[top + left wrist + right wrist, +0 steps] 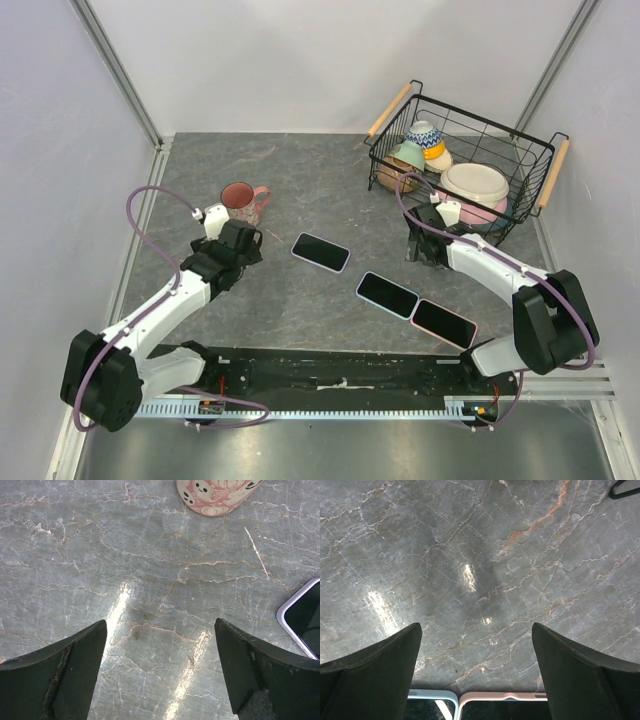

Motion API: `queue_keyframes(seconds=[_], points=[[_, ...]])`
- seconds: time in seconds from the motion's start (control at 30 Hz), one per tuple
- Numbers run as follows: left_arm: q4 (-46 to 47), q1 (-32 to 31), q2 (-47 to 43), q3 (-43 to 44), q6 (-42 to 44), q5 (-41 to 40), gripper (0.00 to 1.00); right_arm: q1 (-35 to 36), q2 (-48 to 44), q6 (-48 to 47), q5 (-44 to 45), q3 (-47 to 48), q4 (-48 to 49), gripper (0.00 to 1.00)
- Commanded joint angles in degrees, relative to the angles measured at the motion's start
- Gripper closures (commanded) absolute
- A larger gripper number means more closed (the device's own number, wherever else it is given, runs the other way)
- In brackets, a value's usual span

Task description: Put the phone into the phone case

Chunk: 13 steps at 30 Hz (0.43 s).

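Note:
Three dark, phone-shaped slabs lie on the grey marble table. One has a pale lilac rim (320, 252), one a light blue rim (387, 294), and one a pink rim (444, 323). I cannot tell which are phones and which are cases. My left gripper (243, 244) is open and empty, left of the lilac-rimmed one, whose corner shows in the left wrist view (304, 621). My right gripper (417, 245) is open and empty, behind the blue and pink ones. Their top edges show in the right wrist view, blue (431, 696) and pink (502, 698), lying side by side.
A pink patterned mug (241, 201) stands just behind my left gripper and shows in the left wrist view (215, 495). A black wire basket (520, 190) with bowls and cups stands at the back right, close behind my right gripper.

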Motion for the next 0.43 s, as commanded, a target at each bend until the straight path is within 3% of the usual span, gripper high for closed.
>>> queue_keyframes(seconds=[0.0, 0.23, 0.4], points=[[1.8, 0.0, 2.3, 3.7, 3.8, -1.4, 0.04, -1.2, -0.1, -1.4, -2.8, 0.6, 4.4, 0.02], [8.5, 0.0, 0.7, 1.1, 10.0, 1.0, 0.04, -2.1, -4.1, -1.9, 2.1, -1.5, 8.6, 0.02], [13.0, 0.0, -2.6, -1.9, 12.0, 1.0, 0.05, -2.0, -14.1, -3.4, 9.7, -8.9, 17.6, 0.02]])
